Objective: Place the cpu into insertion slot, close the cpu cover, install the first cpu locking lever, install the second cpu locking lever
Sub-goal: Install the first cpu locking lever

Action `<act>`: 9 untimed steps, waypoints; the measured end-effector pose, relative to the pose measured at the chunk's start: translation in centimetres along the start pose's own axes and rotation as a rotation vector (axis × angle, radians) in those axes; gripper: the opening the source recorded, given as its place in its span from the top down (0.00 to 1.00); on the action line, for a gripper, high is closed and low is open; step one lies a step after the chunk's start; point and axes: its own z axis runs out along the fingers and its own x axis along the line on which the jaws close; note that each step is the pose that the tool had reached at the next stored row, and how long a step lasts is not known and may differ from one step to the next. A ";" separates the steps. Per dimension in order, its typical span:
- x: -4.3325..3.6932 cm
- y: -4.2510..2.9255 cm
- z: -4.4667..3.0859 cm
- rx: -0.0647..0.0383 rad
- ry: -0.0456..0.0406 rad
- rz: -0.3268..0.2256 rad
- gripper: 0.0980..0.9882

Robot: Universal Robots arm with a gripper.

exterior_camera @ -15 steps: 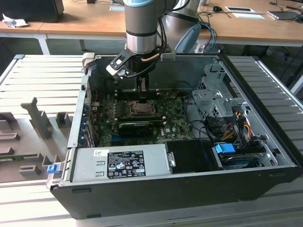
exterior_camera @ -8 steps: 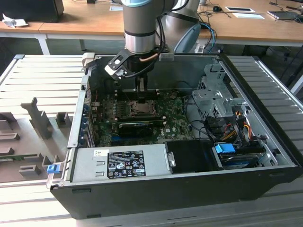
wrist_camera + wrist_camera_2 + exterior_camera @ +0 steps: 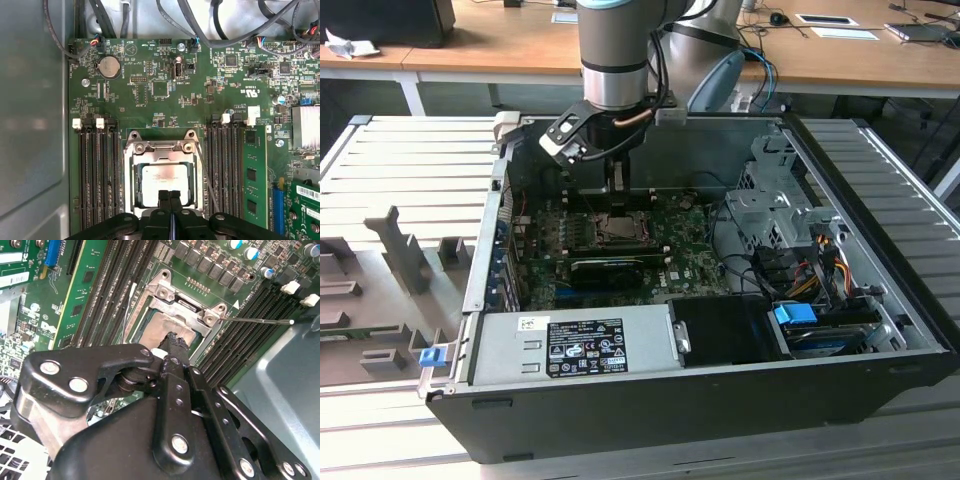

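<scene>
Exterior view, from its left: a slatted counter (image 3: pixel 420 160), then the open computer case (image 3: pixel 720 410), with the end effector (image 3: pixel 618 190) poised over the insertion slot (image 3: pixel 618 228). In the first wrist view the cpu (image 3: pixel 162 182) lies seated within the cpu cover (image 3: pixel 131 175). The fingers (image 3: pixel 163 200) are pressed together, empty, at its edge. The chip looks light, rigid and fragile, best held by its edges.

A ribbed metal bench (image 3: pixel 415 160) carries the open computer case (image 3: pixel 720 400) on its side, with a grey fixture tray (image 3: pixel 375 305) beside it, toward the exterior view's left.
</scene>
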 end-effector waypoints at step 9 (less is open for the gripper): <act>-0.04 0.03 -0.58 0.000 -0.0018 0.000 0.99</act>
